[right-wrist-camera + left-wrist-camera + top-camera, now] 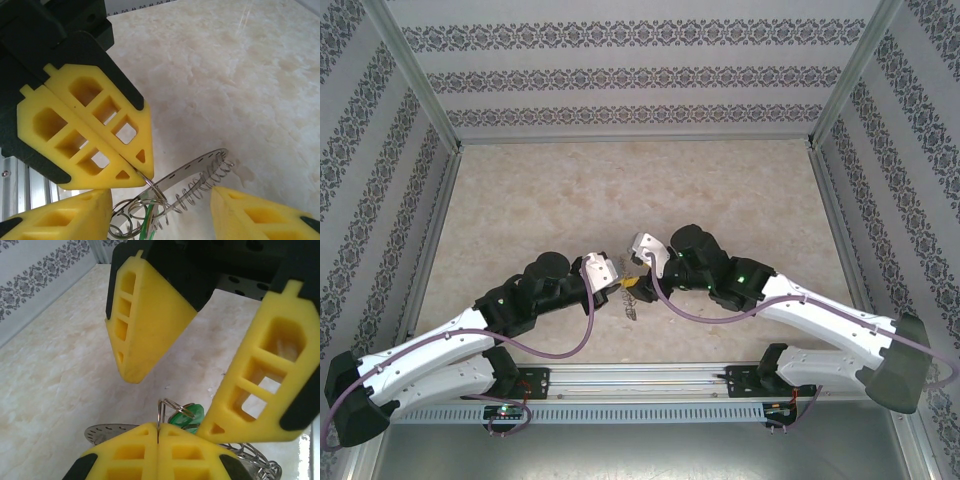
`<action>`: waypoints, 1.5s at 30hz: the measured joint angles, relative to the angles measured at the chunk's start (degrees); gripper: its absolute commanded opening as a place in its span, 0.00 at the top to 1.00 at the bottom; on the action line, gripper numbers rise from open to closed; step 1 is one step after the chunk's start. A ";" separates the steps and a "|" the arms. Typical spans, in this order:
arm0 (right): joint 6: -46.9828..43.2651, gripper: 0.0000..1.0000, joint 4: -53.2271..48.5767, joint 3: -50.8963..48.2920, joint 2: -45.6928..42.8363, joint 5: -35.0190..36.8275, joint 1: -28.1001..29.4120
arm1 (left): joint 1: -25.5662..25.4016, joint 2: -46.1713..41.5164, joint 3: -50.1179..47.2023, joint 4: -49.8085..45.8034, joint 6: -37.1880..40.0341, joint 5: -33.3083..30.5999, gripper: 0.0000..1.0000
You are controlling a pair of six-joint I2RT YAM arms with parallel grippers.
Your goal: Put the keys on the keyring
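Keyring [170, 403] is hanging pinched in the clamped left gripper [158, 437] above the surface [55, 390], green key [192, 415] dangling beside it. The right gripper [157, 200] is straddling it, jaws parted, gripping nothing.

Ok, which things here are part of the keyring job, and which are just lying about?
Job: green key, keyring, wire loop pinched in the shut left gripper, open right gripper.
Surroundings only: table, patterned walls.

Pale marbled table [570, 190] (beige, faintly veined), wiry keyring [200, 186] above it, contact unclear
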 measured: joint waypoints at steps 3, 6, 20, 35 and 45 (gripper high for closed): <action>0.59 0.58 -0.11 0.28 0.61 0.02 0.00 | 0.00 0.00 0.00 -0.42 0.00 -0.85 1.00; 0.96 0.64 -0.39 0.61 0.70 0.26 0.02 | 0.00 0.00 0.00 -0.35 0.00 -1.20 1.00; 1.07 0.73 -2.01 0.66 0.66 2.60 0.00 | -0.02 0.00 0.00 -0.37 0.00 -1.22 1.00; 0.85 0.86 -2.43 0.68 0.26 2.78 0.00 | -0.02 0.00 0.00 -0.37 0.00 -1.25 1.00; -0.70 1.00 -3.91 0.68 0.09 1.95 -0.02 | -0.02 0.00 0.00 -0.37 0.00 -1.22 1.00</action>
